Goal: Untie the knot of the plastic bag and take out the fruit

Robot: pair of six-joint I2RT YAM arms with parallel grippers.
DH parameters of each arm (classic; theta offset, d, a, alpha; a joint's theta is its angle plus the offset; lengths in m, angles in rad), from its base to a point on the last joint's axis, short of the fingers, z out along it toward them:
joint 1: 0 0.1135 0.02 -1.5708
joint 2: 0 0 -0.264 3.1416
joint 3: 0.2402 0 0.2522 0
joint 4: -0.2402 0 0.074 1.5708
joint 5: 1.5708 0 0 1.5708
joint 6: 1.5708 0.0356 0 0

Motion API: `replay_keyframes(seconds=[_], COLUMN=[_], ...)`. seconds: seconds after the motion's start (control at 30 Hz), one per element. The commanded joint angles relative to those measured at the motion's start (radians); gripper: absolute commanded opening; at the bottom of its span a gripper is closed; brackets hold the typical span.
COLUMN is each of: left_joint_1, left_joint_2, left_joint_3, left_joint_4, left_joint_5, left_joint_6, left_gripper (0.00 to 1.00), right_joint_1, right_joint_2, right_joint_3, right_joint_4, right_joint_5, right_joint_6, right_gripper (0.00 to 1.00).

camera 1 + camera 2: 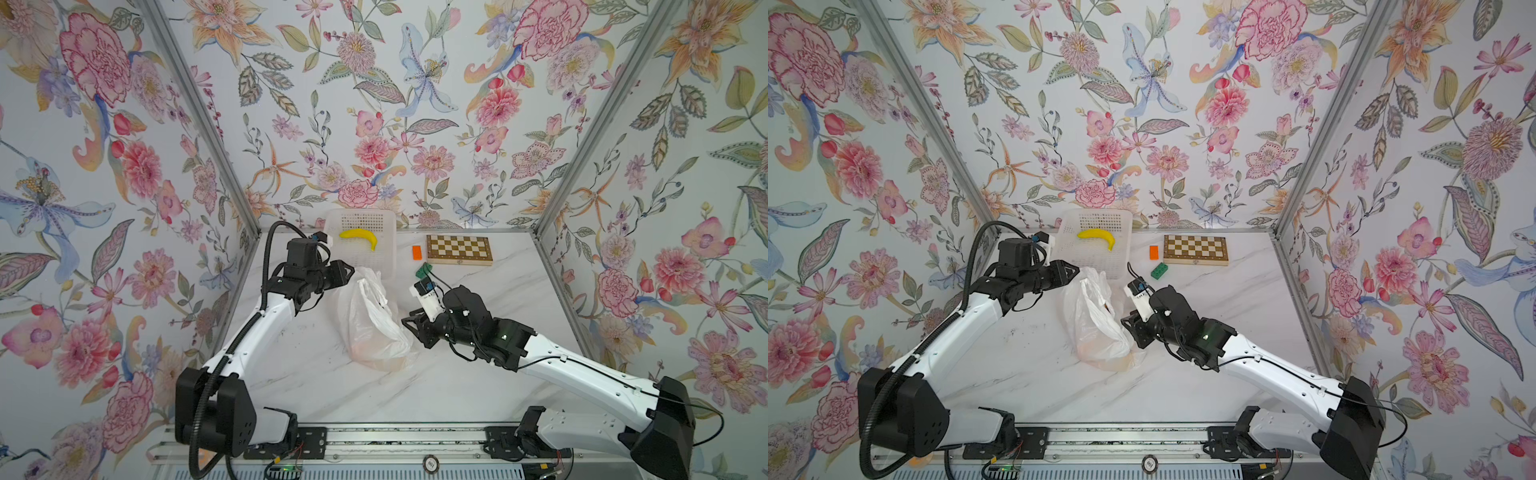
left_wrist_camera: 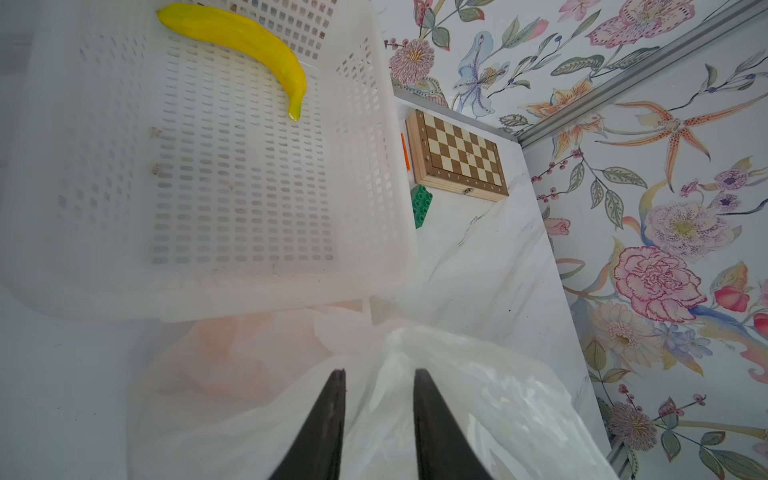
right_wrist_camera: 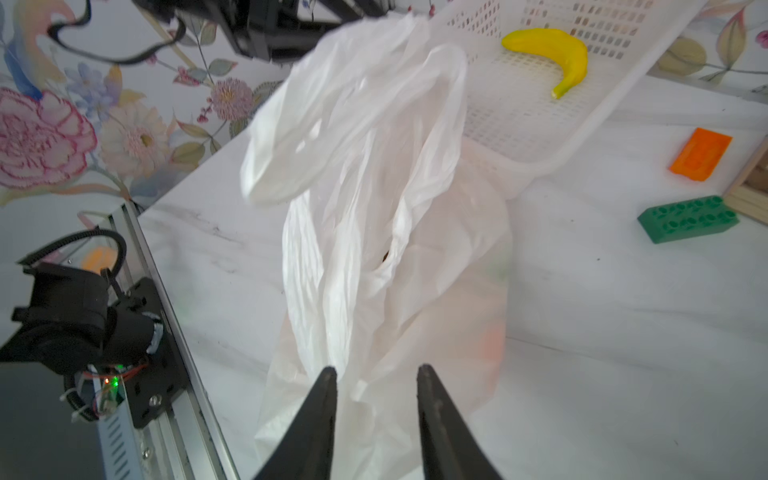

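Left fingers [image 2: 324, 415] open at plastic bag [image 1: 374, 320] top, tight by basket [image 1: 390, 245] rim. Right fingers [image 3: 316, 415] open at bag's side. Open table [image 1: 457, 386] nr front edge.

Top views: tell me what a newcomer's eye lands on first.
The loud floral wallpaper on all the walls strikes first. Next, mid-table, the crinkly white plastic bag sits between the left gripper and right gripper, both open. Behind it, a yellow banana lies in the white basket.
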Motion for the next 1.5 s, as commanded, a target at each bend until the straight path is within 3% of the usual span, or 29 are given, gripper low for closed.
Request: replay_keyframes(seconds=[0.0, 0.13, 0.3, 0.4, 0.53, 0.67, 0.77, 0.87, 0.97, 1.17, 1.33, 1.47], left_joint_1=[-0.006, -0.008, -0.016, -0.022, -0.040, -0.070, -0.079, -0.086, -0.096, -0.115, -0.149, -0.167], left_joint_2=[-0.083, -0.145, -0.174, -0.175, -0.127, -0.078, -0.041, -0.007, 0.002, 0.034, 0.108, 0.113], left_joint_3=[-0.048, -0.106, -0.159, -0.193, -0.212, -0.180, -0.163, -0.136, -0.129, -0.121, -0.065, -0.054], left_joint_4=[-0.055, -0.101, -0.172, -0.123, -0.031, -0.001, 0.011, -0.009, -0.002, 0.050, 0.032, 0.036], left_joint_5=[-0.043, -0.038, 0.009, 0.087, 0.163, 0.172, 0.185, 0.162, 0.129, 0.115, 0.090, 0.090], left_joint_6=[-0.042, -0.086, -0.091, -0.081, -0.104, -0.077, -0.070, -0.054, -0.041, -0.012, -0.002, 0.008], left_gripper=[0.31, 0.31, 0.27, 0.27, 0.33, 0.41, 0.50, 0.61, 0.71, 0.82, 0.85, 0.85], right_joint_1=[-0.060, -0.125, -0.146, -0.149, -0.148, -0.145, -0.145, -0.147, -0.159, -0.214, -0.232, -0.266], right_joint_2=[0.028, 0.113, 0.239, 0.319, 0.421, 0.506, 0.551, 0.569, 0.543, 0.442, 0.413, 0.385], right_joint_3=[0.071, 0.141, 0.242, 0.290, 0.345, 0.390, 0.411, 0.425, 0.415, 0.291, 0.227, 0.194], right_joint_4=[0.042, 0.040, -0.027, -0.063, -0.072, -0.066, -0.076, -0.094, -0.099, 0.027, 0.175, 0.228], right_joint_5=[-0.074, -0.164, -0.210, -0.225, -0.280, -0.334, -0.352, -0.358, -0.323, -0.334, -0.386, -0.343], right_joint_6=[0.117, 0.224, 0.261, 0.261, 0.271, 0.282, 0.299, 0.303, 0.315, 0.412, 0.487, 0.560], right_gripper=[0.38, 0.39, 0.42, 0.43, 0.60, 0.63, 0.48, 0.21, 0.02, 0.00, 0.00, 0.00])
